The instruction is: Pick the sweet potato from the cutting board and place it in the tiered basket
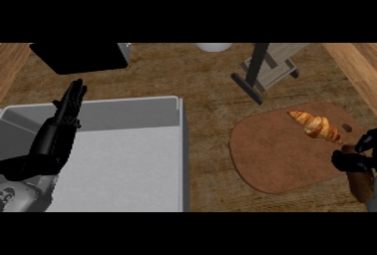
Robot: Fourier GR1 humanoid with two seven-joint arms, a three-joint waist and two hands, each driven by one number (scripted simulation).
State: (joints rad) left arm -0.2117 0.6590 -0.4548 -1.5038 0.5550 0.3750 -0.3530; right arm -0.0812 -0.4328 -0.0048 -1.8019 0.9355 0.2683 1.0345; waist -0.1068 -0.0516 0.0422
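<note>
The right hand curls round the sweet potato at the edge of the cutting board, likely to lift it toward the tiered basket; the left hand rests open.

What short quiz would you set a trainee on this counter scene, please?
1. True or false: the croissant lies on the cutting board.
2. Fill in: the right hand, at the view's right edge, has its fingers curled at one end of the ____.
3. Where does the left hand show, open with fingers up?
A) at the view's left, over the grey bin
B) over the cutting board
C) beside the croissant

Key: 1 true; 2 sweet potato; 3 A.
</note>
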